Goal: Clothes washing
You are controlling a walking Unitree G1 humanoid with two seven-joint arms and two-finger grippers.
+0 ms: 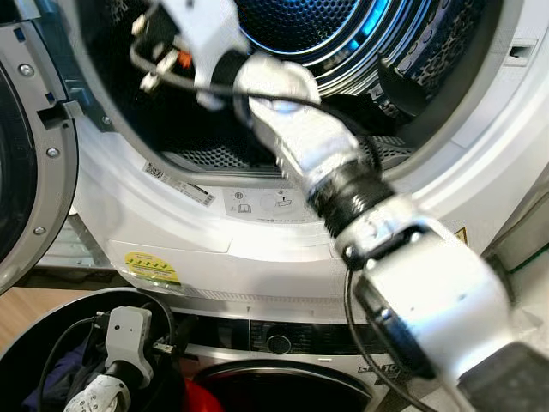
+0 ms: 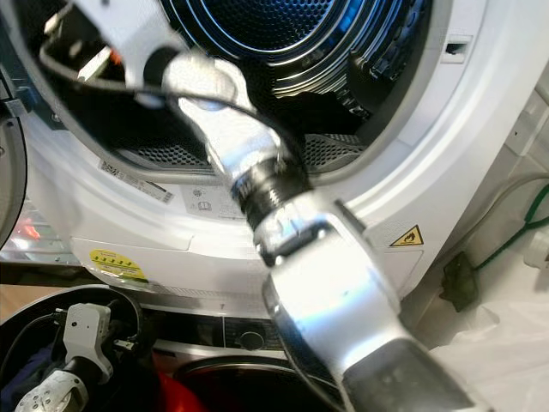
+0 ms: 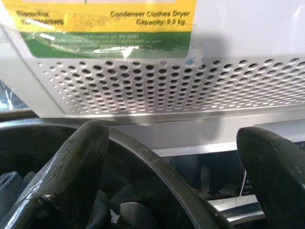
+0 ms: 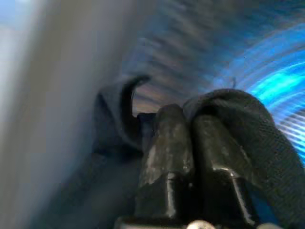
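My right arm (image 1: 292, 129) reaches up through the open port of the dryer (image 1: 257, 202) into its blue-lit drum (image 1: 296, 21). In the right wrist view my right gripper (image 4: 190, 124) is shut on a dark garment (image 4: 248, 124), which drapes over the fingers inside the drum. My left arm (image 1: 124, 339) hangs low at the left over a black laundry basket (image 1: 43, 319). My left gripper (image 3: 174, 138) is open with nothing between its fingers, just above the basket's rim (image 3: 157, 167). Dark blue clothes (image 1: 64, 382) lie in the basket, and a red garment (image 1: 202, 396) is beside it.
The dryer's door (image 1: 26, 146) stands open at the left. Below the dryer is a second machine with a round knob (image 1: 279, 343). A green cable (image 2: 515, 232) and white plastic sheeting (image 2: 497, 343) lie at the right.
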